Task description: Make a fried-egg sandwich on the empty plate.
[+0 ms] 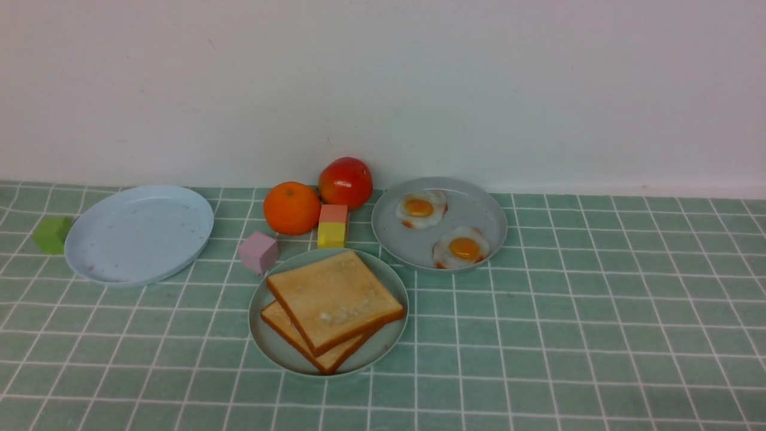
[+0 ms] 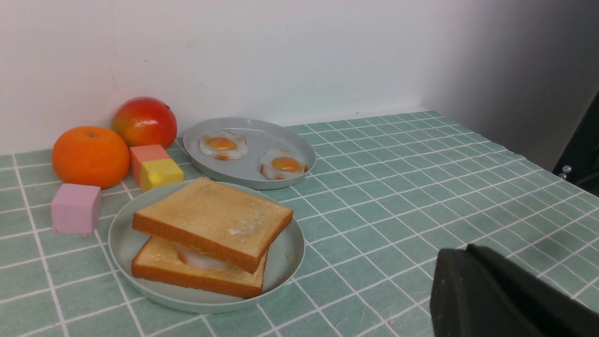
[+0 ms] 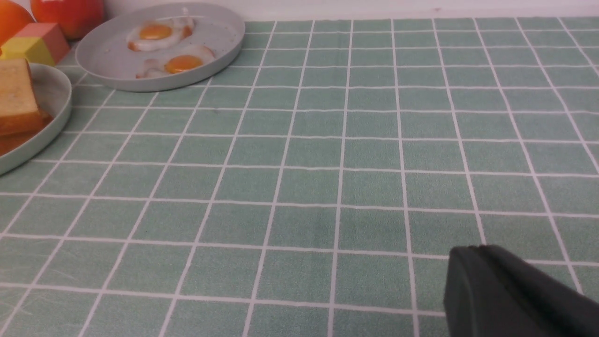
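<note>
The sandwich (image 1: 335,299) lies on the pale mint-green plate (image 1: 263,341) at the middle front of the table: two golden toast slices stacked askew. In the left wrist view a strip of the fried egg's white (image 2: 199,260) shows between the top slice (image 2: 213,217) and the lower slice (image 2: 159,267). My left gripper (image 2: 463,252) is shut and empty, held up over the cloth and well off to the side of the plate (image 2: 285,255). My right gripper (image 3: 472,250) is also shut and empty, far from the plate's rim (image 3: 54,93). Neither gripper shows in the front view.
A grey plate (image 1: 473,209) behind holds two small eggs (image 1: 421,208) (image 1: 461,248). A light-blue plate (image 1: 140,233) sits at the left with a green block (image 1: 52,234) beside it. An orange (image 1: 292,208), a red fruit (image 1: 345,182), a pink block (image 1: 258,252) and an orange block with a yellow block (image 1: 333,225) in front of it stand behind the sandwich.
</note>
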Robot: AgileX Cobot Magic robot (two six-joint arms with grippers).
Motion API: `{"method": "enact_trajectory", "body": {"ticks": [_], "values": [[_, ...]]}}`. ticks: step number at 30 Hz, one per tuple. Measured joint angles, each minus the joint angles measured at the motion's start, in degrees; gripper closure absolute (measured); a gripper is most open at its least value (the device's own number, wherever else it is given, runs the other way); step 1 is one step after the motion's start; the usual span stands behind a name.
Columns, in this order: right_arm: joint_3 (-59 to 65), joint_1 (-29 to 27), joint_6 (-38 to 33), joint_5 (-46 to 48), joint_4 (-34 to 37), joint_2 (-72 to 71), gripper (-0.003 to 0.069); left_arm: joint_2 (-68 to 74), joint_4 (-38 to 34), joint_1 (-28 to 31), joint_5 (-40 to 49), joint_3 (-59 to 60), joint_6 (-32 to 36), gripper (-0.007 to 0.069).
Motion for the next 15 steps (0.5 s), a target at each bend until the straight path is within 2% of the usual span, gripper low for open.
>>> {"method": "enact_trajectory", "body": {"ticks": [7, 10, 15], "values": [[0.0, 0.0, 0.0, 0.0, 0.0, 0.0, 0.0658, 0.0, 0.0, 0.0, -0.4, 0.2, 0.0, 0.0618], [0.0, 0.0, 0.0, 0.0, 0.0, 0.0, 0.0658, -0.2, 0.0, 1.7, -0.7, 0.6, 0.0, 0.0618], [0.0, 0.0, 0.0, 0.0, 0.0, 0.0, 0.0653, -4.9, -2.6, 17.7, -0.7, 1.2, 0.0, 0.0638]]}}
